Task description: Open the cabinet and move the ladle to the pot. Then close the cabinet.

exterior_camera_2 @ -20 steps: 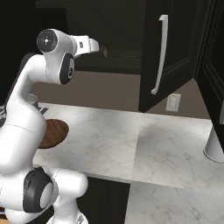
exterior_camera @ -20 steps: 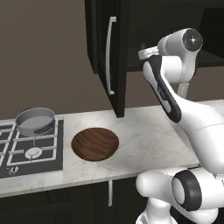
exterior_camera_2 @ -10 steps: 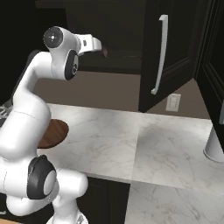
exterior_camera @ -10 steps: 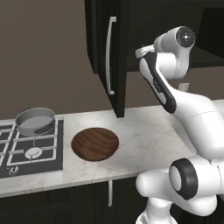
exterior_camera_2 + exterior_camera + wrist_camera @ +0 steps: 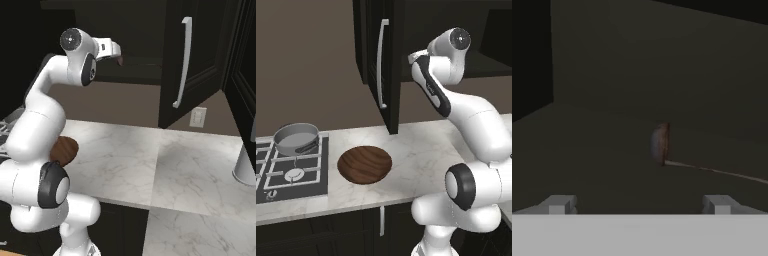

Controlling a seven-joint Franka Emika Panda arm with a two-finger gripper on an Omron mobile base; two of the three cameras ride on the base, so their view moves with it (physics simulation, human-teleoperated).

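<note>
The cabinet stands open, its left door (image 5: 381,65) and right door (image 5: 187,65) swung out with pale bar handles. My gripper (image 5: 639,205) reaches into the cabinet's dark interior at shelf height, also seen from the side as the gripper (image 5: 119,56). Its jaws are open and empty. The ladle (image 5: 660,143) lies on the shelf just ahead of the fingers, its brown scoop near the middle and its thin stem running off to the right. The grey pot (image 5: 296,138) sits on the stove at the far left.
A wide brown wooden dish (image 5: 364,164) lies on the marble counter (image 5: 421,150) beside the black stove (image 5: 286,172). A white object (image 5: 246,165) stands at the counter's right end. A wall outlet (image 5: 198,117) sits under the right door.
The arm has stretched slightly up and forward, carrying the hand deeper into the cabinet. The jaws have stayed open.
</note>
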